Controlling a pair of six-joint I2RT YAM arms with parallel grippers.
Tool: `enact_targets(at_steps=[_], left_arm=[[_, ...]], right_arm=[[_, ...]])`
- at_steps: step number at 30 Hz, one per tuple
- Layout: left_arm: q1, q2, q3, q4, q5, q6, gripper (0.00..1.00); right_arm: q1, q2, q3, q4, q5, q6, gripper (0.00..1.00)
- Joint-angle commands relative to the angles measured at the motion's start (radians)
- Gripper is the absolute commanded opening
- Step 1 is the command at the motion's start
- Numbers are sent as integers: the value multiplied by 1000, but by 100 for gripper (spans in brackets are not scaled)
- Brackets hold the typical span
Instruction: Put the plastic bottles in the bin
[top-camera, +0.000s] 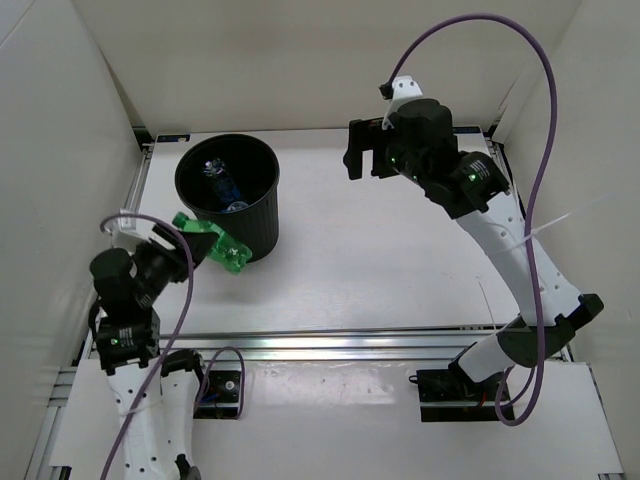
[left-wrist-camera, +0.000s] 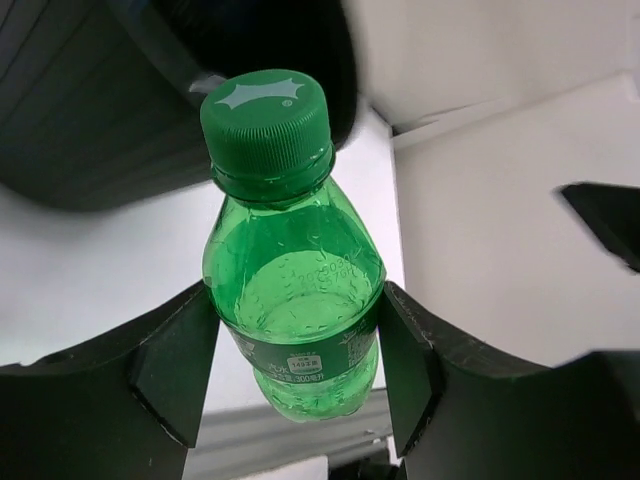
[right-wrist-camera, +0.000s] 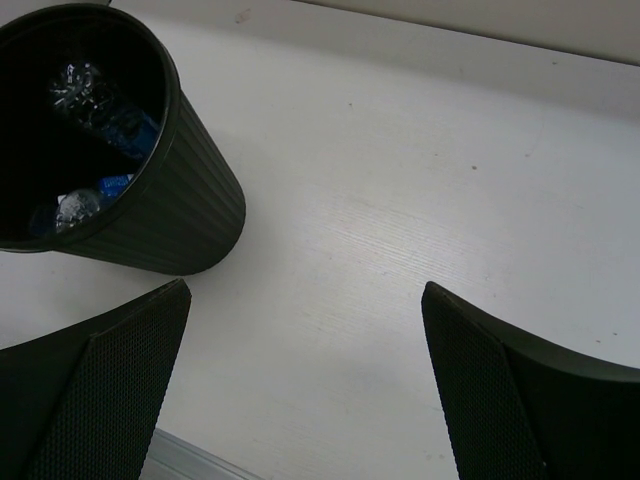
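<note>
Capped green bottle (left-wrist-camera: 290, 300), just beside upright black ribbed bin (top-camera: 255, 215), blue-labelled clear bottles (right-wrist-camera: 122, 130) inside

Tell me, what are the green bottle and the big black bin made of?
The green bottle looks like thin, glossy, see-through plastic: light shines through its body and you can see the far side through it. The bin looks like hard black plastic with a duller finish, and fine upright ribs run down its wall.

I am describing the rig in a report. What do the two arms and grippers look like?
The left arm and right arm have white links, black joint housings and small green lights. A purple cable runs along each. The left gripper and right gripper are black, the right's fingers finely dotted.
</note>
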Motion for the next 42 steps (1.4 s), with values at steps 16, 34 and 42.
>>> enact_targets(at_steps=[16, 34, 42], left_arm=[[-114, 795, 880, -45, -322, 256, 100], [-202, 128, 12, -45, -1298, 353, 100], [-202, 222, 47, -45, -1276, 298, 100]], right_arm=[[56, 22, 65, 18, 201, -20, 100], [4, 8, 51, -274, 278, 162, 100], [4, 8, 88, -255, 292, 135, 100]])
